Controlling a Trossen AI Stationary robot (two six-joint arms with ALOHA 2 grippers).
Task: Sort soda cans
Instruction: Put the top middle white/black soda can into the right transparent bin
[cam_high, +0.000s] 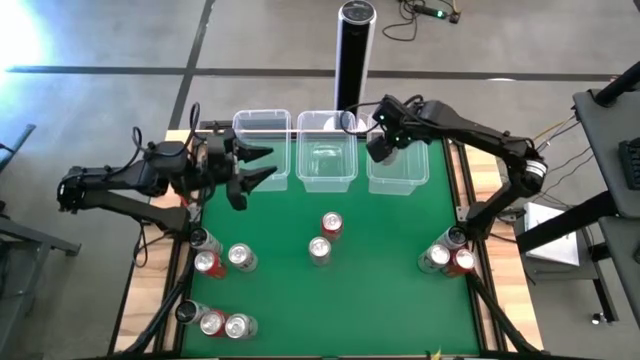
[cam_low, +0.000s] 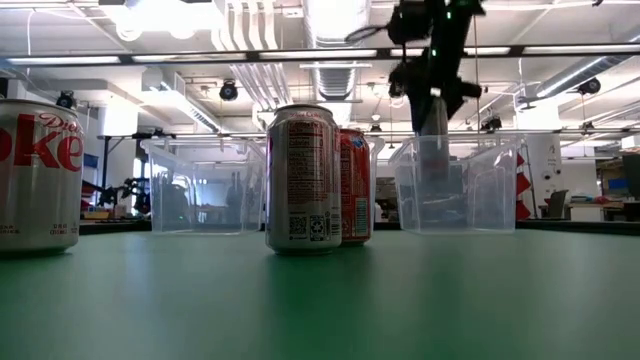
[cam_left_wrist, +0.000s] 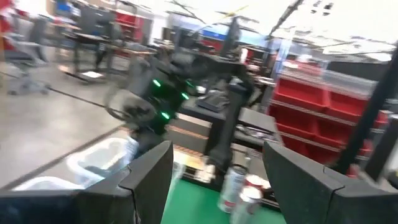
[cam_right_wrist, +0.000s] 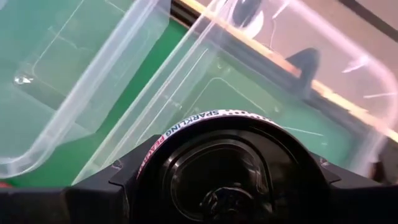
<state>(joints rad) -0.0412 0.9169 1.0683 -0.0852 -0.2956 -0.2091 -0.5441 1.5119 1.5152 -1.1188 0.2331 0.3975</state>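
Right gripper (cam_high: 385, 148) above right-hand tub (cam_high: 398, 178) of 3 clear tubs along far edge of green table (cam_high: 380, 250), fingers clamped on a dark can (cam_right_wrist: 224, 168), rim lettering readable in right wrist view, can not yet released. Left gripper (cam_high: 262, 165) over left tub (cam_high: 262, 140), fingers spread, nothing between them. Remaining cans upright on the mat: red can (cam_high: 331, 224) and silver can (cam_high: 320, 250) near centre, clusters of 3 at left edge (cam_high: 210, 262), near-left corner (cam_high: 213, 322) and right edge (cam_high: 447, 257). Low view: Diet Coke can (cam_low: 40, 175) closest, silver body, red script. Judged light, rigid thin metal, smooth and liable to slip or dent under hard squeeze; best taken across mid-body, fingers on opposite sides, upright.
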